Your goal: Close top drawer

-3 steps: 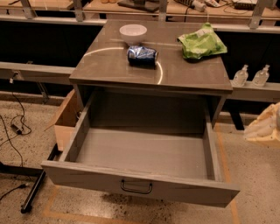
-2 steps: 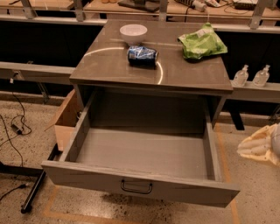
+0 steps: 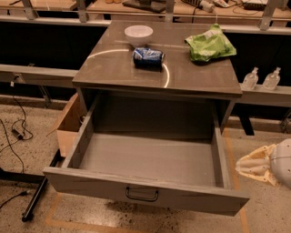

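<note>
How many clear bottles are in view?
2: one clear bottle and another beside it, on the ledge right of the cabinet; others may be hidden. The gripper is low at right.

The light is warm and rather dim, falling from above. It leaves a pale curved streak of glare on the cabinet top (image 3: 113, 70) beside the can (image 3: 148, 57). The floor of the open top drawer (image 3: 145, 159) is evenly lit, and the hollow behind it lies in shadow. Far under the benches (image 3: 54, 4) all is black. My gripper (image 3: 250, 166), low at the right edge, shows pale and bright.
</note>
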You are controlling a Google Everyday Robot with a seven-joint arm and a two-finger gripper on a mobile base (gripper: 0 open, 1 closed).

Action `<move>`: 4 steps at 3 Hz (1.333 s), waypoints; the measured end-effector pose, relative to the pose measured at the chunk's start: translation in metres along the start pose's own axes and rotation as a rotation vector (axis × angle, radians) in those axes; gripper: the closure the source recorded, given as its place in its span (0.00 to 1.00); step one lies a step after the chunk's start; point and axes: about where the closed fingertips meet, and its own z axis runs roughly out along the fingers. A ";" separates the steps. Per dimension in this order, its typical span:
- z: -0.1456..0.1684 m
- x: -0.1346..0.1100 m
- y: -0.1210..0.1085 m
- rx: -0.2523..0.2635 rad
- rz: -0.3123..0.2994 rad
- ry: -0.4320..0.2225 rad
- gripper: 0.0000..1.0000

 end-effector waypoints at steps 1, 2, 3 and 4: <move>0.005 0.009 0.018 -0.004 0.048 0.030 1.00; 0.019 0.017 0.054 -0.020 0.087 0.026 1.00; 0.039 0.017 0.087 -0.020 0.086 -0.011 1.00; 0.064 0.012 0.110 -0.005 0.060 -0.055 1.00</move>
